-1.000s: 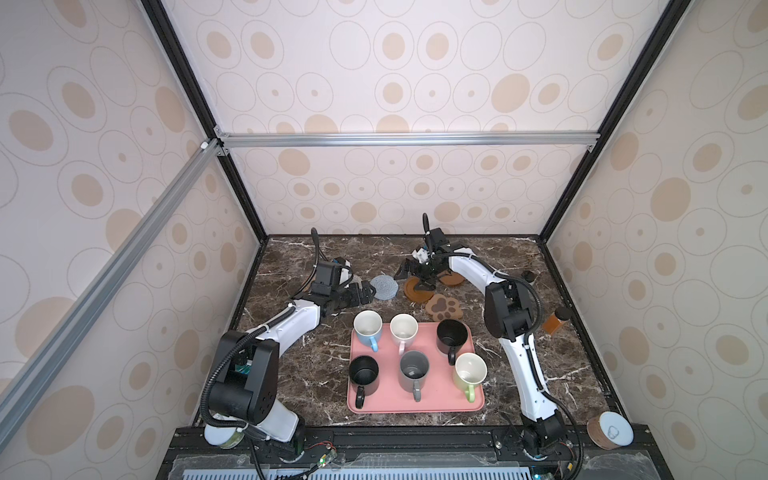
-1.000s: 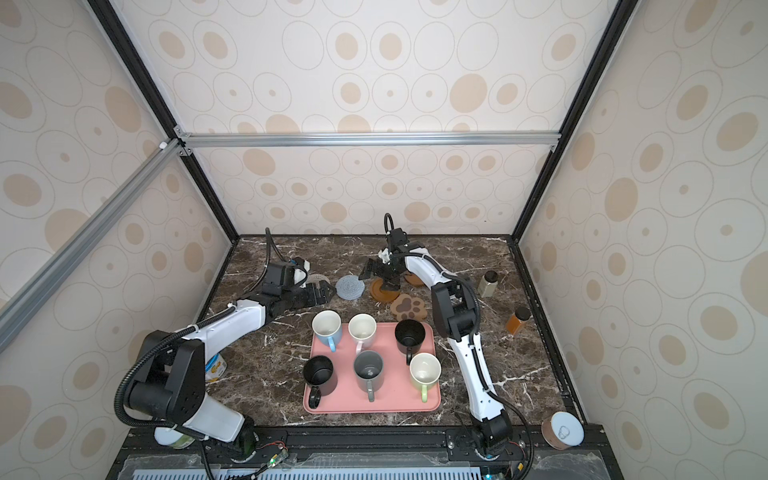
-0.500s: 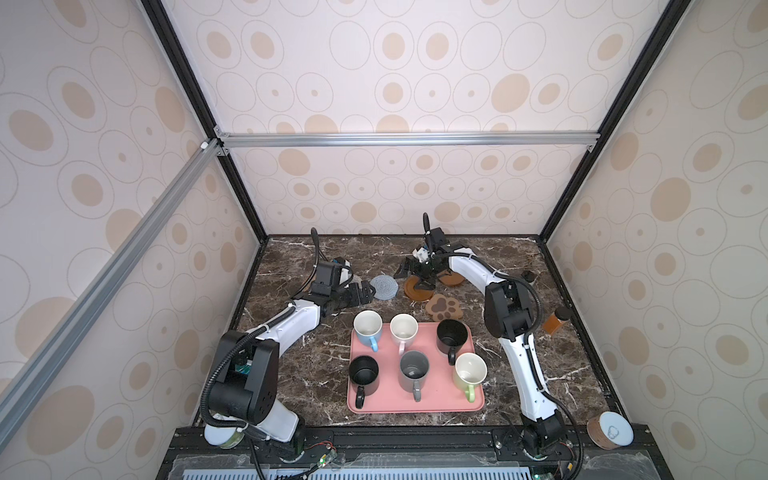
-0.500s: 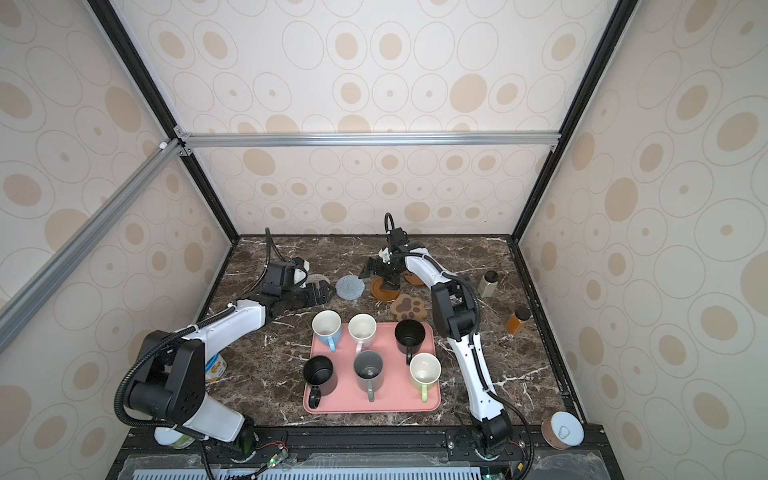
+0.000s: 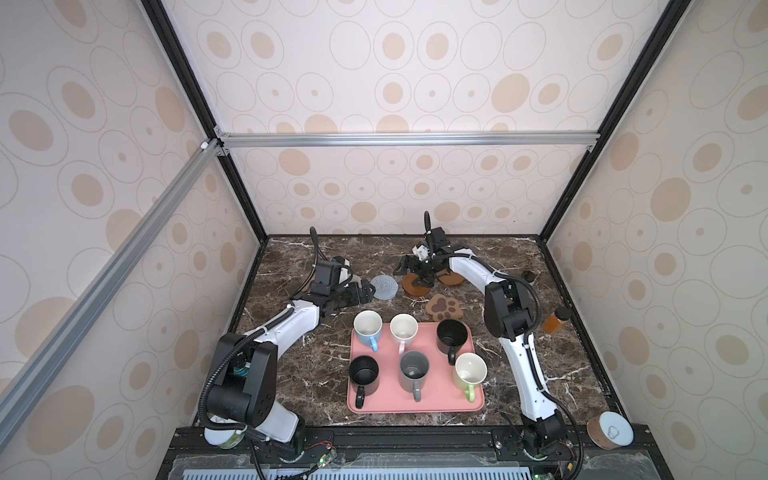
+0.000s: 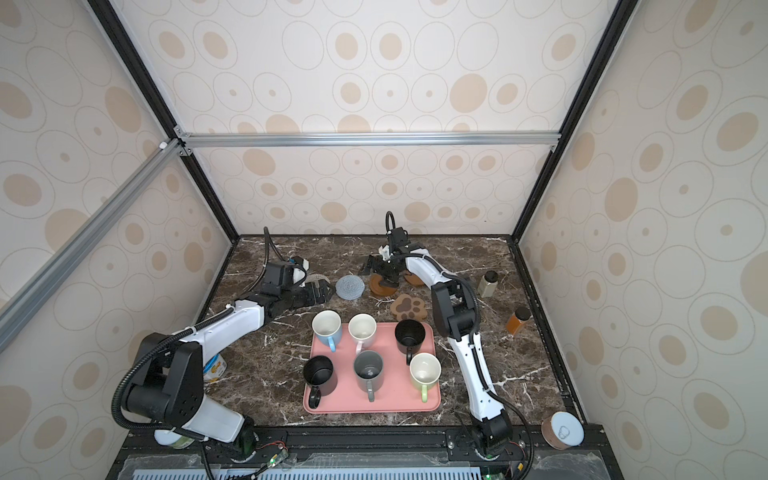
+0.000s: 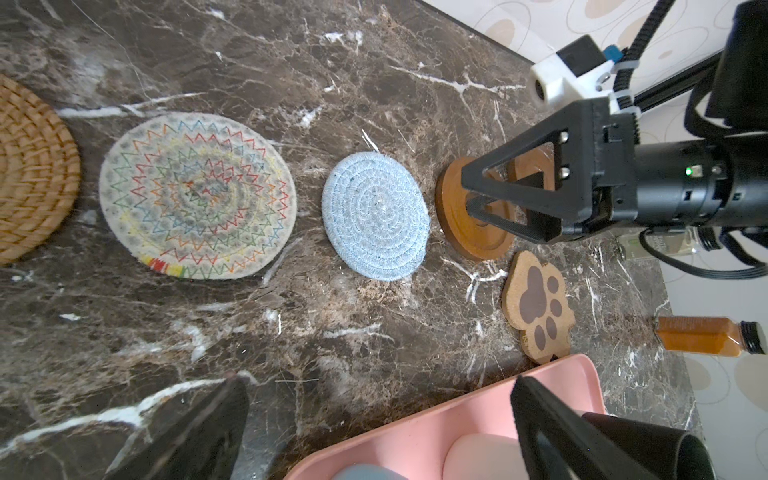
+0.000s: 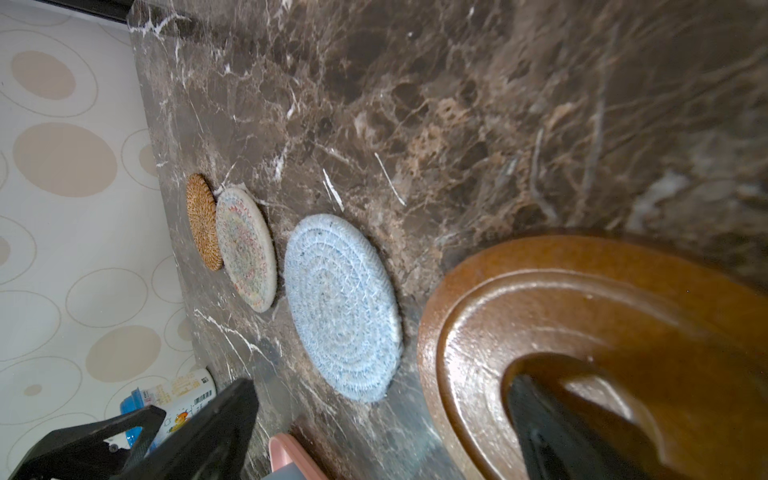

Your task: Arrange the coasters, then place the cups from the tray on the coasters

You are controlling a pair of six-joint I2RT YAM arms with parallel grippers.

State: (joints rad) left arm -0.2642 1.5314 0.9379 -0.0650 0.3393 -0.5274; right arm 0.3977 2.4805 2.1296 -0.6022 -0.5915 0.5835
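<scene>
Both grippers are open and empty. My left gripper (image 5: 359, 293) (image 7: 376, 386) hovers between the pink tray (image 5: 415, 405) and the grey-blue coaster (image 5: 383, 286) (image 7: 376, 216). My right gripper (image 5: 411, 274) (image 8: 380, 384) straddles the edge of a brown wooden disc (image 5: 417, 289) (image 8: 582, 299), one finger over it. A second wooden disc (image 5: 453, 280) lies behind and the paw coaster (image 5: 444, 306) in front. The tan rattan coaster (image 7: 33, 170) and the cream woven coaster (image 7: 197, 195) lie further left. Several cups stand on the tray: light blue (image 5: 368, 326), pink (image 5: 403, 328), two black (image 5: 451, 334), grey (image 5: 414, 370), green (image 5: 470, 370).
An amber bottle (image 5: 555, 322) and a small dark-capped bottle (image 6: 487, 284) stand right of the right arm. A white-lidded can (image 5: 610, 430) sits at the front right corner, another can (image 6: 214, 370) under the left arm. Walls close in the marble table on three sides.
</scene>
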